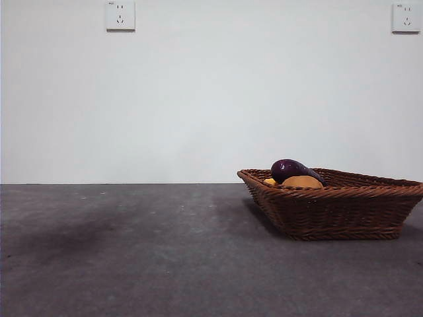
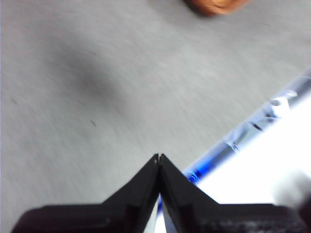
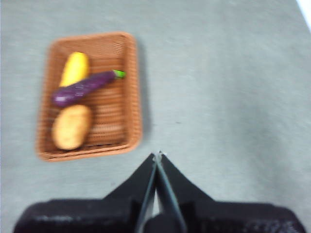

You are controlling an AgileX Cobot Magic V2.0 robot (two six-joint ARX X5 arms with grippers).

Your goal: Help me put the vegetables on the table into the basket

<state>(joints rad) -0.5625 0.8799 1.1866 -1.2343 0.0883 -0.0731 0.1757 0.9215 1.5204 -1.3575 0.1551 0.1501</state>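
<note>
Three vegetables fill your brown woven wicker basket (image 3: 90,94): tan potato (image 3: 71,126), purple eggplant (image 3: 82,88), yellow piece (image 3: 74,68), at ten o'clock from your empty, closed right gripper (image 3: 157,155); left gripper (image 2: 159,157) closed too.

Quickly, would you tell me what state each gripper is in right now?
Left gripper: closed, holding nothing.
Right gripper: closed, holding nothing.

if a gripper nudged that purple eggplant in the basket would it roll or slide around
The eggplant looks long and rounded, so it would probably roll sideways rather than tip. It lies between the yellow piece and the potato, which should limit that. Its skin shows a glossy highlight in the front view, so it may be slippery. The woven basket floor likely adds some grip.
</note>
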